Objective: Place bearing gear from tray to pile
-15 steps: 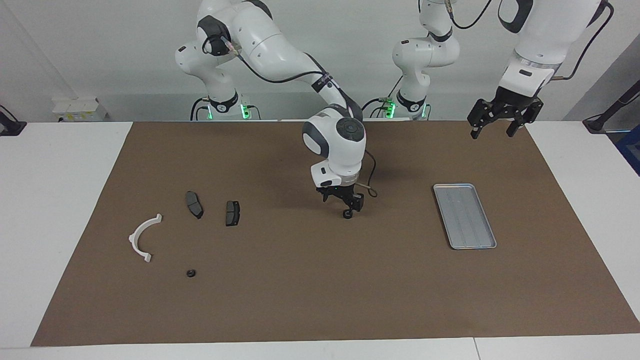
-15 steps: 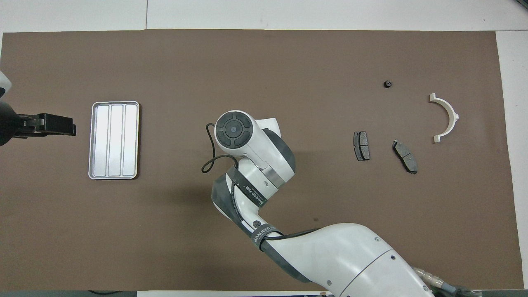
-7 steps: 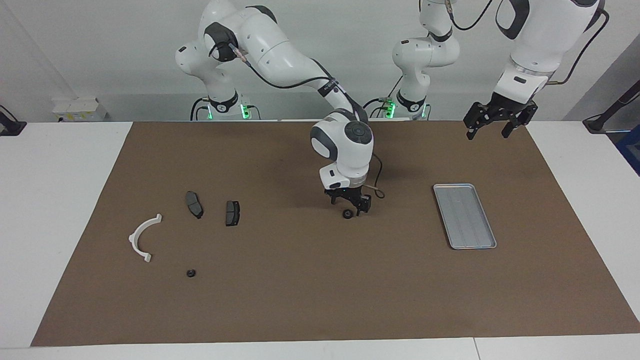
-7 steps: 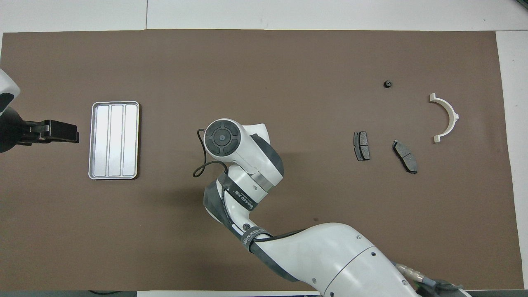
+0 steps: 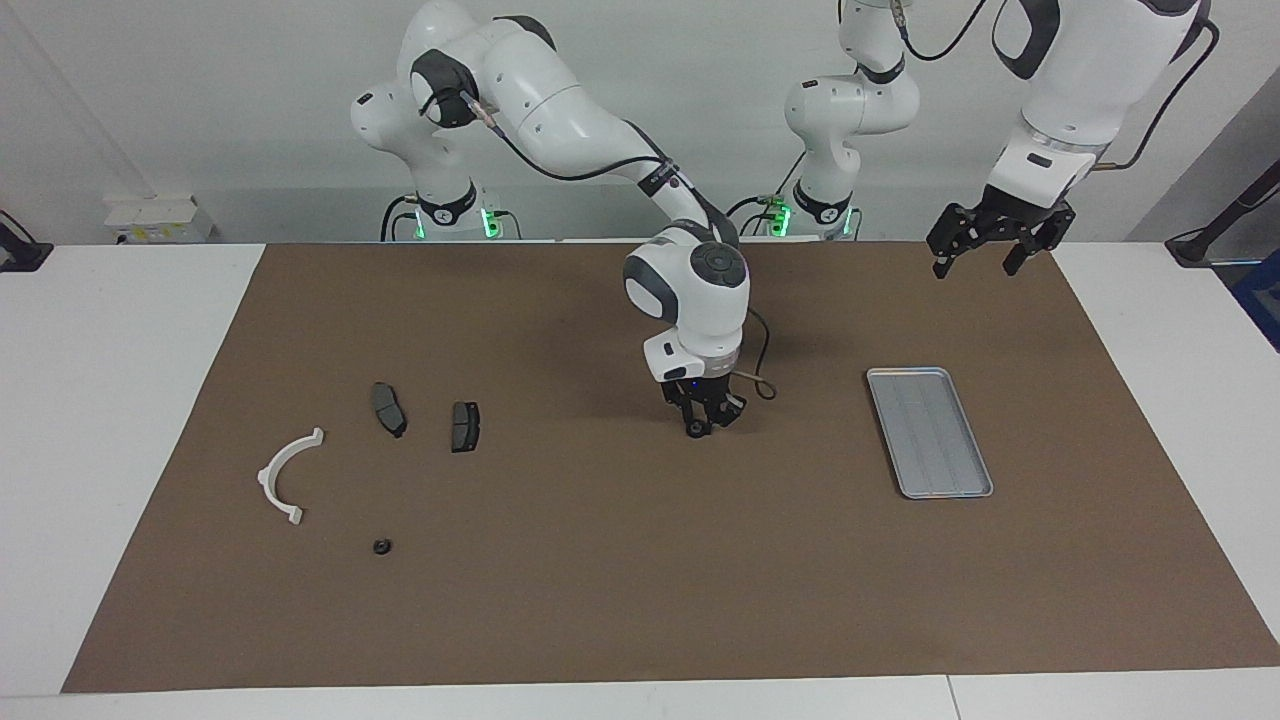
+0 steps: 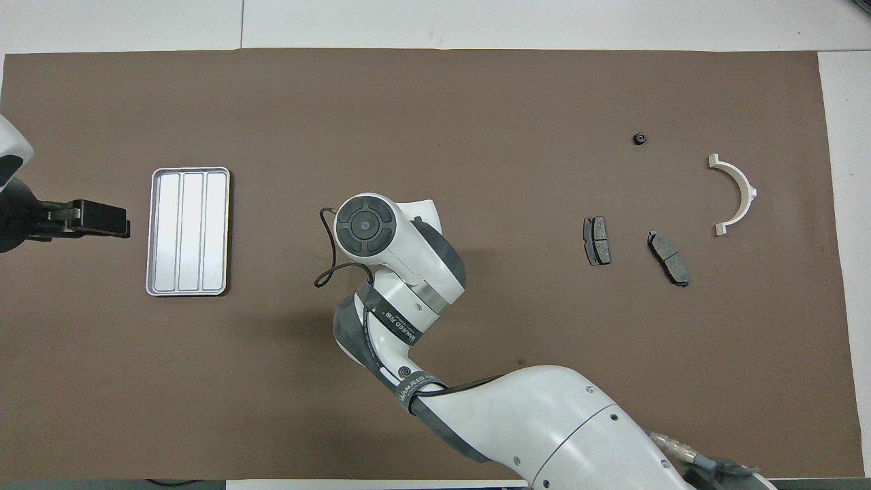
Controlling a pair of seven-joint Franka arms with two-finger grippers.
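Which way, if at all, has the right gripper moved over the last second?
Yes. The right gripper has shifted slightly toward the tray and away from the brake pads, staying low over the mat's middle.

Overhead, right gripper [image 5: 701, 425] and whatever small dark part sits at its tips are fully hidden under its own wrist, grip unreadable from the facing side too; left gripper [image 6: 81, 218] cut off by the frame edge; small dark part [image 5: 380, 546] too tiny to identify.
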